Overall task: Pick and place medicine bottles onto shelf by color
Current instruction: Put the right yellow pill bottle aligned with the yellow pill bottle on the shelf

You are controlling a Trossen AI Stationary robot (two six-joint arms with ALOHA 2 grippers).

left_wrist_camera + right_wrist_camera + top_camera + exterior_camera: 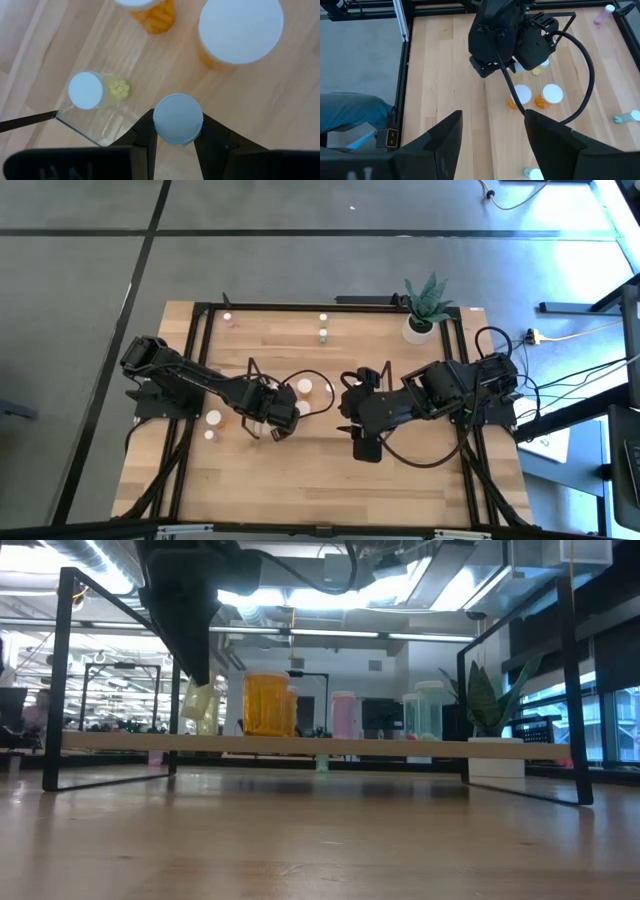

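Note:
My left gripper (pixel 177 137) is shut on a small white-capped medicine bottle (pixel 177 119) over the clear shelf (pixel 95 125), in the table's middle (pixel 275 418). In the low view a pale yellow bottle (pixel 200 702) hangs tilted under its dark fingers. Beside it stands a small bottle of yellow pills (pixel 90 91), and two orange bottles (pixel 240 30) (pixel 150 12) stand farther off. My right gripper (pixel 492 145) is open and empty, raised above the right part of the shelf (pixel 360 435). My left gripper pinches the bottle's ribbed white cap (pixel 156 125) between its two fingers, one on each side. The fingers come from above, pointing steeply down. The cap hides the bottle's body in the wrist view, so I cannot tell whether its base rests on anything.
Loose bottles stand around: two white-capped ones at the left (pixel 213 418), one pink at the far left (pixel 228 318), two at the far middle (pixel 323 326), one green (pixel 626 117). A potted plant (pixel 425 305) stands at the far right. The black frame (pixel 200 308) borders the table.

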